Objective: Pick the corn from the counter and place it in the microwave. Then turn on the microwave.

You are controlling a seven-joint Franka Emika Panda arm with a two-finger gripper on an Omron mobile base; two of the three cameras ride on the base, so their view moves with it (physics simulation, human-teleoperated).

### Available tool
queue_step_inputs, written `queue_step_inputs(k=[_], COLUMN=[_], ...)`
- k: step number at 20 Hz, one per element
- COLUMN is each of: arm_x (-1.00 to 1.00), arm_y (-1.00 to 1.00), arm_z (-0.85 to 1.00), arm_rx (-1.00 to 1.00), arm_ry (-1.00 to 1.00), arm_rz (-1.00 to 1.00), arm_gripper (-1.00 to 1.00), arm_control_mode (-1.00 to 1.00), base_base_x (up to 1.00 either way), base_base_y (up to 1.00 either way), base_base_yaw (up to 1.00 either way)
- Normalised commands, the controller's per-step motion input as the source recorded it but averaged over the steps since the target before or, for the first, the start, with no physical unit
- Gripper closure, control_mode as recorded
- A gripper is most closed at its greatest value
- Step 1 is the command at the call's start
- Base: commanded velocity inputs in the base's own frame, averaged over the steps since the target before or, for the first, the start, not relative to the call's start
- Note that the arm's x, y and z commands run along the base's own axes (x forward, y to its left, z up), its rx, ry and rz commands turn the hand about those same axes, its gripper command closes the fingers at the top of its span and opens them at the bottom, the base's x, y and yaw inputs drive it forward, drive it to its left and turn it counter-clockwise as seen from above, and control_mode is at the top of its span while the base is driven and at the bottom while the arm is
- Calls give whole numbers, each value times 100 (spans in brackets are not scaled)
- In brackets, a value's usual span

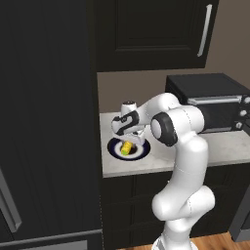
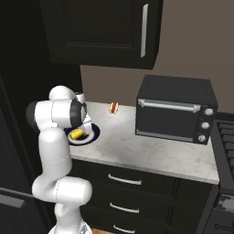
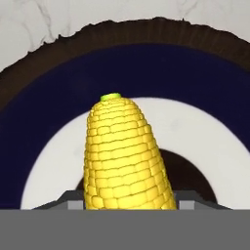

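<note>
Yellow corn lies on a dark-rimmed plate with a white ring, the landmark for all positions below; the plate rests on the pale marbled bench, near its end beside the tall dark cabinet. Directly above the plate, the pincer is lowered over the cob, and in the hand view one grey finger presses close against each flank of the cob, its green tip pointing away from the hand. The jaws appear drawn in to the cob's width, so the pincer is judged closed on the corn, though the cob has not left the plate. The step in hand is the pick-up. Well away from the plate, along the bench toward the stove, stands a small dark boxy oven with knobs; a small sausage-like item lies between plate and oven, near the back wall. The next move calls for a straight lift clear of the plate rim, then carriage to the microwave, whose place these views do not establish.
</note>
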Motion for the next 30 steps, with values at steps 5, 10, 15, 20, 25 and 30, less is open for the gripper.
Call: queue_step_inputs(k=[5, 10, 15, 20, 25, 30], arm_x=[0, -1, -6, -12, -16, -14], arm_y=[0, 0, -2, -7, -17, -20], arm_z=[-9, 1, 20, 23, 22, 26], arm_rx=[0, 0, 1, 0, 0, 0], arm_ry=[0, 0, -2, 0, 0, 7], arm_rz=[-11, -7, -5, -5, -4, -1], arm_gripper=[100, 100, 100, 100, 100, 100], arm_control_mode=[-100, -100, -100, -100, -100, -100], base_base_x=[0, 0, 0, 0, 0, 0], base_base_y=[0, 0, 0, 0, 0, 0], base_base_yaw=[0, 0, 0, 0, 0, 0])
